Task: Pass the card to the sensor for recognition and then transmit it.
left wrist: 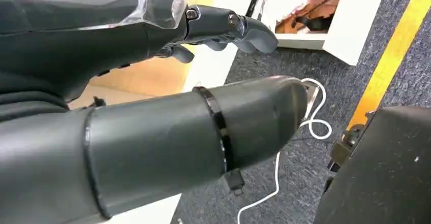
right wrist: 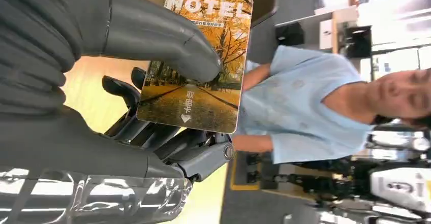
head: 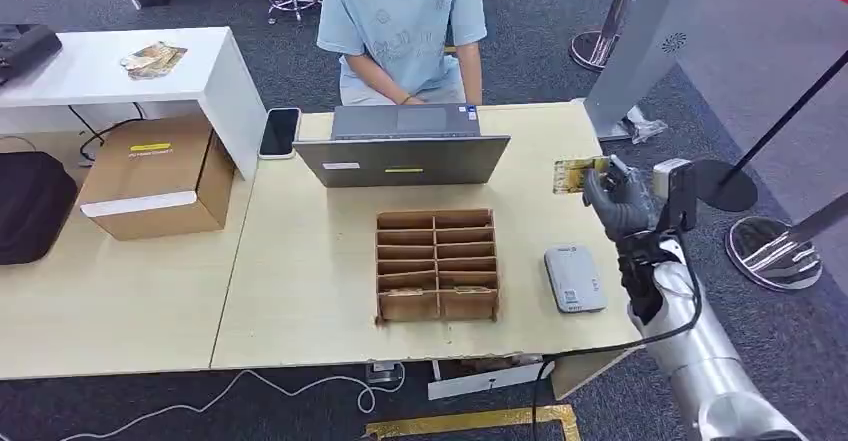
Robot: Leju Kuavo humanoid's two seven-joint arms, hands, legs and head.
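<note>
Right hand: the right hand [head: 622, 201] is seen raised above the right end of the table [head: 300, 291], with the card [head: 577, 175] pinched between thumb and fingers.
Card position: the card is held in the air near the laptop [head: 405, 147], well apart from the grey sensor [head: 574, 278] lying flat on the table beside the cardboard organizer [head: 437, 264].
Card look: in the right wrist view the card [right wrist: 199, 61] is shown close, printed with an avenue of yellow autumn trees, the word "HOTEL" at one end and small characters with an arrow near the other; the thumb [right wrist: 167, 36] is pressed on its face.
Head view detail: the card's print cannot be read there.
Left hand: in the left wrist view the left hand [left wrist: 152, 97] is seen over carpet and a white cable [left wrist: 305, 132], nothing held, fingers [left wrist: 239, 28] extended and apart.
Person: a person in a light blue shirt [head: 402, 21] is seated behind the laptop.
</note>
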